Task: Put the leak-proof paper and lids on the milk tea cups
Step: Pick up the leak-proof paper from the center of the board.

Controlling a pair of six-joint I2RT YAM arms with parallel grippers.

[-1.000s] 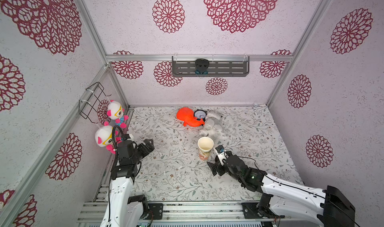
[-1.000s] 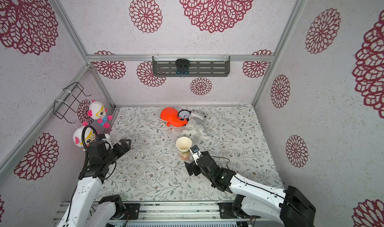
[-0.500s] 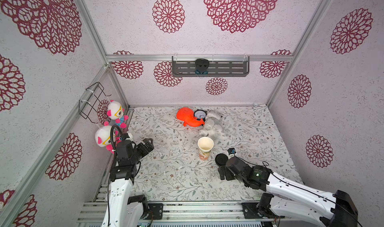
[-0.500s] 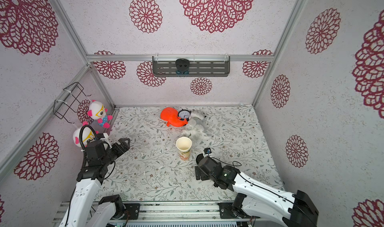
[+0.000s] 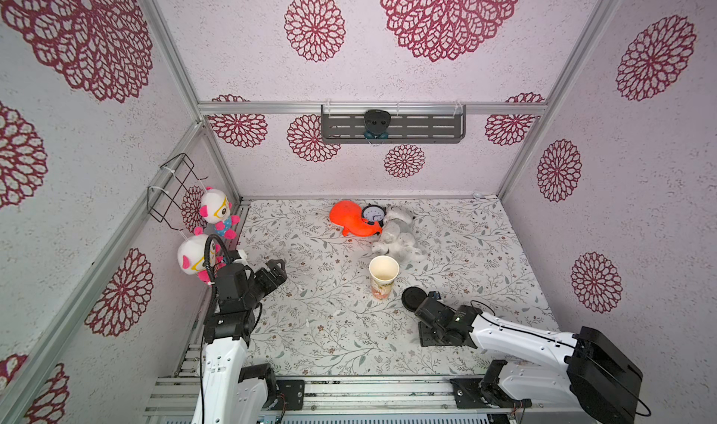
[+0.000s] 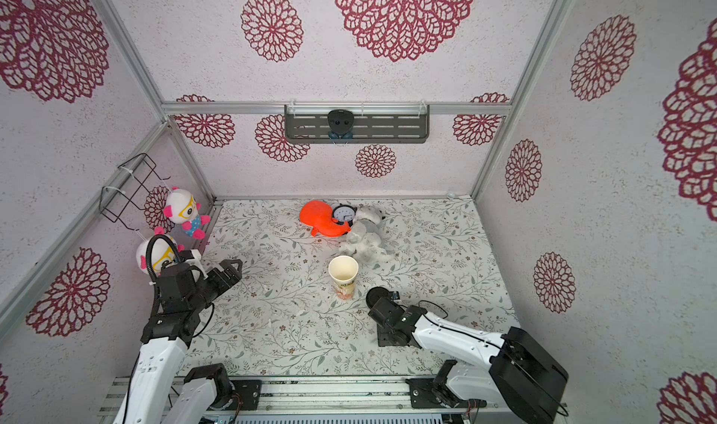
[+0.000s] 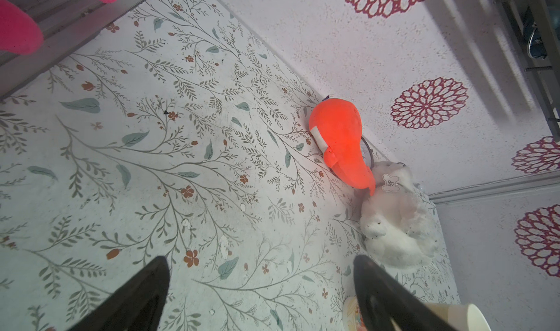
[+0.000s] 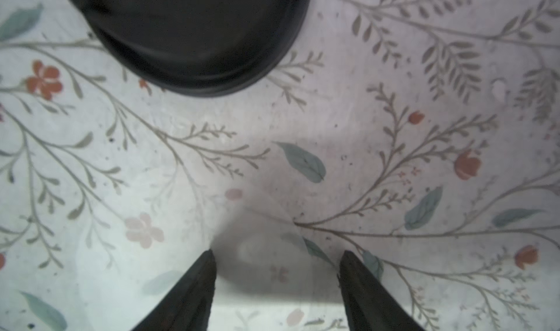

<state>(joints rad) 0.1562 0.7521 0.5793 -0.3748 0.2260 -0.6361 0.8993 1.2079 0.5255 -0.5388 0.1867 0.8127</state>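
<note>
Paper [image 8: 181, 238]: translucent sheet, flat on surface [image 8: 424, 72], just beside black lid [image 8: 194, 32], under right hand [image 8: 277, 269]. Right hand: fingers part-way apart, tips down at paper, crease in sheet just ahead of tips, nothing seen clamped. Cup [image 5: 383, 276]: upright mid-surface, mouth uncovered, lid just beside it on right arm's side. Left hand [image 5: 277, 270]: spread wide, empty, above surface, well apart from cup. Orange plush [image 5: 351, 220], clock [image 5: 372, 213], white plush [image 5: 397, 235] behind cup.

Orange plush [image 5: 351, 220], small clock [image 5: 371, 213], grey-white plush [image 5: 399, 239], black lid [image 5: 411, 297]
</note>
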